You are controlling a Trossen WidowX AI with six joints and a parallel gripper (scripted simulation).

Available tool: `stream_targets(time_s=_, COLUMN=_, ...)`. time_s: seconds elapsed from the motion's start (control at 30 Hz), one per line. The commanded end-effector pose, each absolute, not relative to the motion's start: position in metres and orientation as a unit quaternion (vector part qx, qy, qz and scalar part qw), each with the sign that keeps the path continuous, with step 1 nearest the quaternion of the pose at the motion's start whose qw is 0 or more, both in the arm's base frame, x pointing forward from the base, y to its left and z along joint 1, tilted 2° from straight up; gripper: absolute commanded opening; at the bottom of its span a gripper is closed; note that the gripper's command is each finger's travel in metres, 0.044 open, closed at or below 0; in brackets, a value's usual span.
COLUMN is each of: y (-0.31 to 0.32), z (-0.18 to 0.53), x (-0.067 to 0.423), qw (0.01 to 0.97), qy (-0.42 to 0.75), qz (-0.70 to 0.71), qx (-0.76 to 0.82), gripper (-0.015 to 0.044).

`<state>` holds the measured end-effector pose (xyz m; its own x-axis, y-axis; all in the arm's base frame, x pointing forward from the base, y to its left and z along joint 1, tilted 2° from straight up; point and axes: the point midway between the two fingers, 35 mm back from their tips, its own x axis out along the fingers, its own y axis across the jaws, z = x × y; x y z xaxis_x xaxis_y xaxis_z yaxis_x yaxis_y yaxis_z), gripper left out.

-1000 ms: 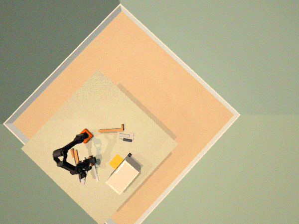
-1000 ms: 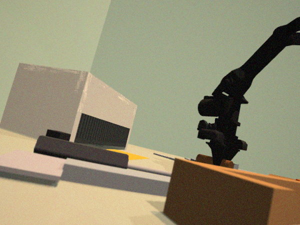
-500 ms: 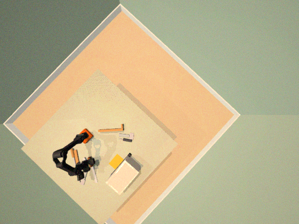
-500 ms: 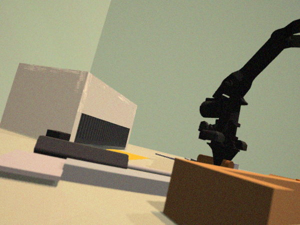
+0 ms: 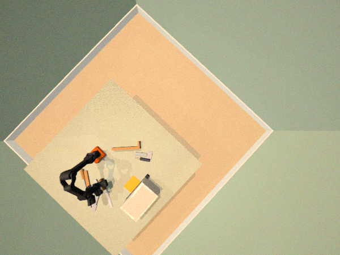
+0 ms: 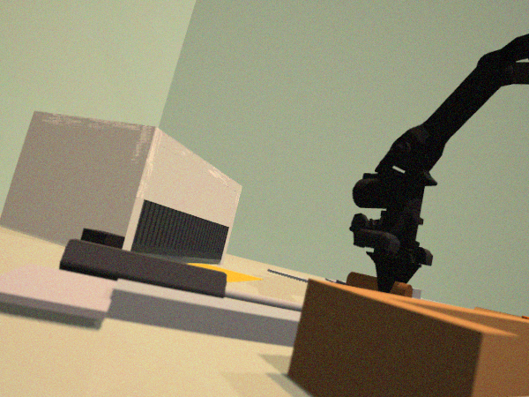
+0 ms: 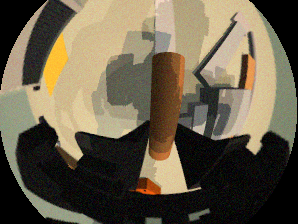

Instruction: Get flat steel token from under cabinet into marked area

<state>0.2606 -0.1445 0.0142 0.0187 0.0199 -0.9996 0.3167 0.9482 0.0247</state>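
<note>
Black fingers clamped around smooth brown cylindrical handle (image 7: 165, 103)

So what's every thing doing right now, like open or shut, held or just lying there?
gripper: shut on the brown-handled tool
brown-handled tool: held by its handle, pale blade pointing away
cabinet: standing on the table, vent slots at the bottom
yellow marked area: nothing on it, no token showing
orange L-shaped tool: lying flat, untouched
pale and dark tool: lying flat, untouched
</note>
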Motion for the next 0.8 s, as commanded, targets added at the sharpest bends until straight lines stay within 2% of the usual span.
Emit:
stream_targets(time_s=0.0, y=-0.1457, z=0.0151, x=0.2612, qw=0.707, qy=0.694, qz=-0.094, qx=0.104, gripper=0.0000)
stream_targets(time_s=0.77, y=-0.1458, z=0.0152, x=0.2616, qw=0.713, qy=0.699, qz=-0.031, qx=0.040, gripper=0.0000)
